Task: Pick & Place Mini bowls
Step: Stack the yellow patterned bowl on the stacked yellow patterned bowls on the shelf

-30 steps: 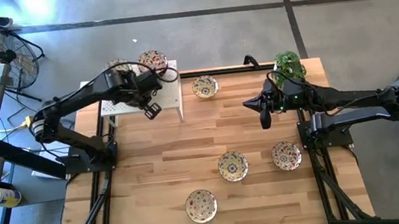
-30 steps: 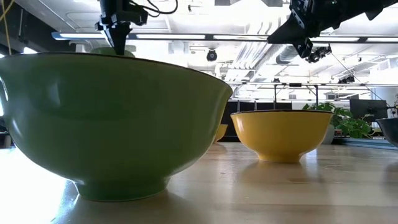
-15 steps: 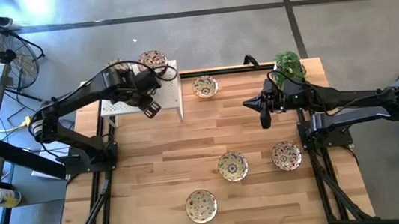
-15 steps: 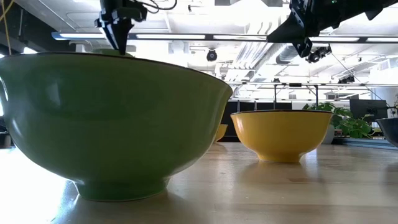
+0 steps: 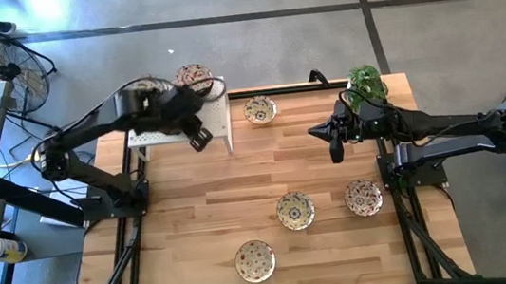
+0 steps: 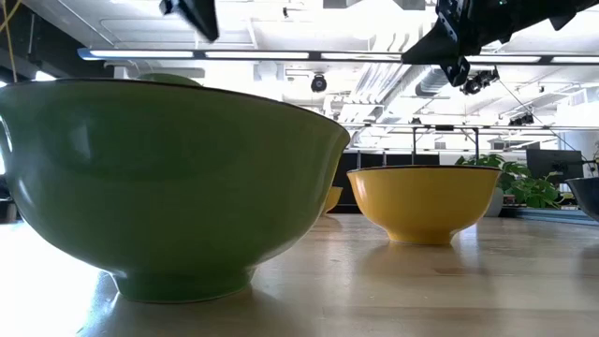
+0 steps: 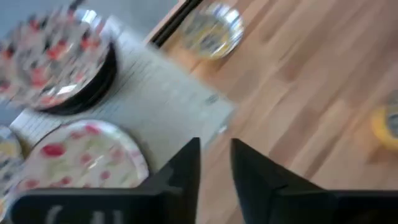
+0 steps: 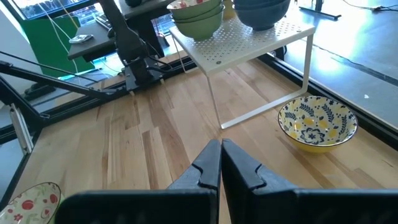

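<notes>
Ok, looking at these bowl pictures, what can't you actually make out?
- Low view: the big green bowl up close hides the left part of the wooden table and what is right behind it.
- Low view: the left gripper is cut off by the top edge.
- Left wrist view: motion blur smears the patterned bowls on the white perforated rack.
- High view: the left arm covers part of the rack, so its bowl count is unclear.
</notes>
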